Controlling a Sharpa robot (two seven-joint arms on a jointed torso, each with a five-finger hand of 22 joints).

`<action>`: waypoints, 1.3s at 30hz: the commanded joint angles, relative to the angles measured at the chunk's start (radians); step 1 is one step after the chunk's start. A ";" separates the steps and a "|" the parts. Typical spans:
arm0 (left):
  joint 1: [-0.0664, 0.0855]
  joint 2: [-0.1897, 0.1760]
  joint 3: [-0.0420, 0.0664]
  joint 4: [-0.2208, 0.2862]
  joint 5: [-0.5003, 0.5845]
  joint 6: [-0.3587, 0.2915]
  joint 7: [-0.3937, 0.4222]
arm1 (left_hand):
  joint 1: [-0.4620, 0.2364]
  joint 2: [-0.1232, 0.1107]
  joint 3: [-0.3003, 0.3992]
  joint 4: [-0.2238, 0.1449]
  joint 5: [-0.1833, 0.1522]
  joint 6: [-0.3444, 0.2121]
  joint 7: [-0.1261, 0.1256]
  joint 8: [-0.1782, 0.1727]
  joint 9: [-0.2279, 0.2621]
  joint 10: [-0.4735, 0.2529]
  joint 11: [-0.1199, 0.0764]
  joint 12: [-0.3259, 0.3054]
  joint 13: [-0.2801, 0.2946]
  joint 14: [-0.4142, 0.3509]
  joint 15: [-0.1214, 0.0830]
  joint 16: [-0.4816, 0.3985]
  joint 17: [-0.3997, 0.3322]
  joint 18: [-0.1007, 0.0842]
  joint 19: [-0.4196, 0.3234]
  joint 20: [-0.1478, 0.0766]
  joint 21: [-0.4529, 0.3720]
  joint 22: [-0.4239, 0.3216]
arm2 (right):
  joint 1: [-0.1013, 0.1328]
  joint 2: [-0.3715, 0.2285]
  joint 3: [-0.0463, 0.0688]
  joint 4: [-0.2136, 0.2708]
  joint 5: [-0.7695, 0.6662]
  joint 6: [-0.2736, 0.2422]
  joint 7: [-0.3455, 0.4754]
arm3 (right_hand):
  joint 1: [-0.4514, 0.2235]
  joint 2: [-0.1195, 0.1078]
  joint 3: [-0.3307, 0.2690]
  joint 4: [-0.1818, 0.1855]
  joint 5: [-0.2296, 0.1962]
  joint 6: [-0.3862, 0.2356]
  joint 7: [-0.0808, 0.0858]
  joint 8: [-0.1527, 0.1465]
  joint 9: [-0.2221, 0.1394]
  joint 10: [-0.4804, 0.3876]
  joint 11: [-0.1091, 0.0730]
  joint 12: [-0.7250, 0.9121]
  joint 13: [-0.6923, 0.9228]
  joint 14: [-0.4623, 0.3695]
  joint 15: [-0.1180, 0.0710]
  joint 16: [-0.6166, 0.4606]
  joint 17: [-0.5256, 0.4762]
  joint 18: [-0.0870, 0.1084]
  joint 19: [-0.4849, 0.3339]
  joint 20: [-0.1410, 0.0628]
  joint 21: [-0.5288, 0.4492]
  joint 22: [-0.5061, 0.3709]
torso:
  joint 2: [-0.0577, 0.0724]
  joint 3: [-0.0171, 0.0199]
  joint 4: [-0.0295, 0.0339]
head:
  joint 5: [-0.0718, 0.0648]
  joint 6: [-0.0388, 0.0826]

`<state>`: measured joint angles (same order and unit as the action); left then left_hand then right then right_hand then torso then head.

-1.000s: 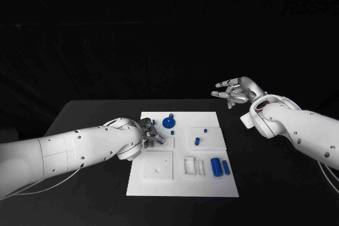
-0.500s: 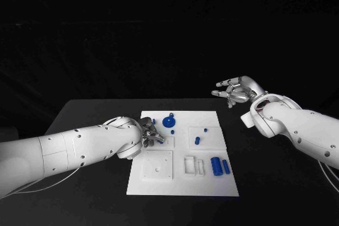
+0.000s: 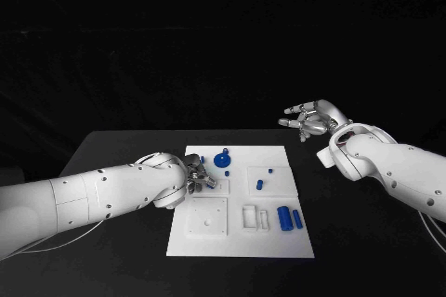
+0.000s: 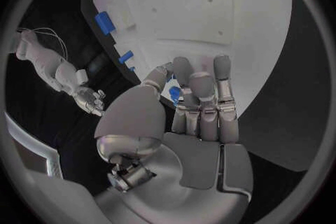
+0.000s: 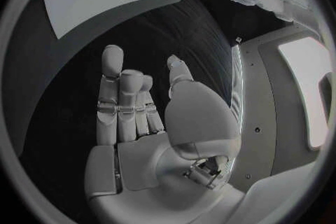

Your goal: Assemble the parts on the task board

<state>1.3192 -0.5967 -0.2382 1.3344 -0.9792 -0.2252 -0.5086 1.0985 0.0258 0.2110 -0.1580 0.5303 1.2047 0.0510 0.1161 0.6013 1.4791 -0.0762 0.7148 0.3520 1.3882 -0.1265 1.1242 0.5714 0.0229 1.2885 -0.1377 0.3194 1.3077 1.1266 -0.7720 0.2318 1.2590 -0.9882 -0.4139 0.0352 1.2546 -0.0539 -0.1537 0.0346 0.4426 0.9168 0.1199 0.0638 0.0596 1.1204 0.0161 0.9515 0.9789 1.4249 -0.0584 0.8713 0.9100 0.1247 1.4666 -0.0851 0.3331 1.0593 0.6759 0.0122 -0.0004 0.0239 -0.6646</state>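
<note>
While the left hand [image 3: 195, 180] pinches a small blue part [image 4: 173, 93], seating it on the task board [image 3: 279, 156] beneath comes next; right hand [image 3: 309, 120] idles, fingers apart.

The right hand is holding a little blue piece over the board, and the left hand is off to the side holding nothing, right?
No, it's swapped. In the left wrist view the left hand pinches the small blue piece over the task board; in the right wrist view the right hand holds nothing, beside the board.

A matte black rectangular table [image 3: 121, 149] stands before a uniformly black, unlit backdrop [image 3: 223, 52]; illumination falls from above onto the tabletop.
</note>
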 commanded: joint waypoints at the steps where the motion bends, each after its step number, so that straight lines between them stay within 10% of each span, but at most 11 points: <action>1: -0.007 0.002 -0.005 0.005 -0.004 0.072 -0.014 | 0.002 0.022 0.030 -0.016 0.012 0.178 -0.106 0.033 0.186 0.034 -0.023 0.008 0.006 0.000 -0.006 0.010 0.001 -0.015 0.003 0.000 0.010 0.021 | 0.000 0.002 0.001 0.000 0.001 0.010 0.007 | -0.007 0.001 0.002 0.007 0.008 0.007 0.000 -0.005 0.000 -0.002 0.000 0.006 0.002 -0.001 -0.002 -0.001 0.004 0.013 0.037 0.006 0.005 0.000 | 0.000 0.0009 0.0000 | 0.001 -0.001; 39: -0.006 0.033 -0.004 -0.019 -0.009 0.128 -0.005 | -0.002 0.049 0.010 0.027 -0.055 0.178 -0.116 0.092 0.223 0.033 -0.026 0.068 0.049 0.004 -0.004 0.069 0.030 -0.001 -0.001 0.016 0.034 0.020 | 0.000 0.009 0.001 -0.008 0.002 0.013 0.008 | -0.005 0.001 0.002 0.006 0.038 0.006 0.000 -0.005 0.000 -0.004 0.000 0.004 0.000 -0.002 -0.003 -0.005 0.003 0.013 0.036 0.006 0.003 -0.005 | 0.000 0.0009 -0.0012 | -0.002 -0.010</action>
<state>1.3238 -0.5722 -0.2358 1.3063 -0.9974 -0.1676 -0.5118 1.0772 0.0471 0.2237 -0.1362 0.4768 1.2045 0.0512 0.1203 0.7471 1.4794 -0.0764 0.7790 0.4007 1.3897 -0.1244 1.1912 0.6003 0.0228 1.2882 -0.1304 0.3501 1.3081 1.1266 -0.7636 0.2318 1.2512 -0.9863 -0.4123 0.0354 1.2547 -0.0540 -0.1512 0.0372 0.4766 0.9167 0.1199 0.0638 0.0596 1.1206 0.0163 0.9515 0.9799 1.4249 -0.0584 0.8714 0.9125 0.1248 1.4665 -0.0851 0.3331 1.0558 0.6761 0.0133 -0.0017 0.0226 -0.6729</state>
